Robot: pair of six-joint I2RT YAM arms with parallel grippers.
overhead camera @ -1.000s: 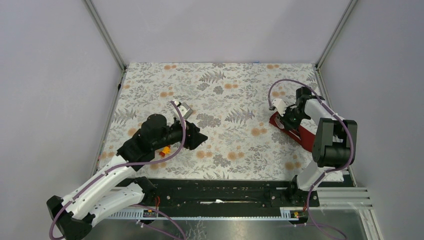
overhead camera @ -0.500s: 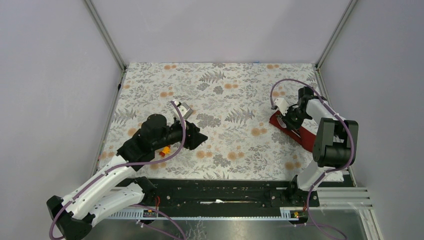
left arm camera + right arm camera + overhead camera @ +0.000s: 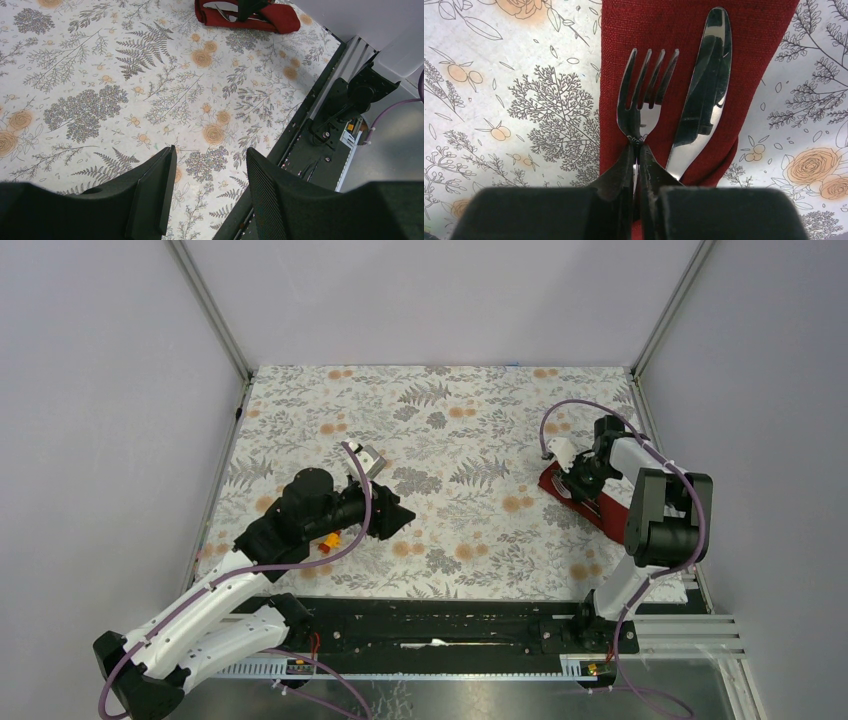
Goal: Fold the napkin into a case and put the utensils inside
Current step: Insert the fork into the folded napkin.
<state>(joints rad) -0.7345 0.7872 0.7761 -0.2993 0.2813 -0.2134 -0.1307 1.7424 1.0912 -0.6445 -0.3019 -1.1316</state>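
Note:
The dark red napkin is folded into a narrow case (image 3: pixel 624 30) at the table's right edge (image 3: pixel 600 510); it also shows in the left wrist view (image 3: pixel 280 15). A silver fork (image 3: pixel 646 95) lies on it, tines pointing away, with a silver knife (image 3: pixel 706 90) beside it, its lower end tucked under a cloth fold. My right gripper (image 3: pixel 638 145) is shut on the fork's neck, low over the case (image 3: pixel 578 483). My left gripper (image 3: pixel 210 155) is open and empty, above the floral cloth left of centre (image 3: pixel 400 518).
Small orange and yellow toy blocks (image 3: pixel 328 539) lie under my left arm. A black rail (image 3: pixel 450 625) runs along the table's near edge. Grey walls and metal posts close in the left, right and back sides.
My right gripper has shifted slightly to the right over the case, still closed on the fork. The left arm has not moved.

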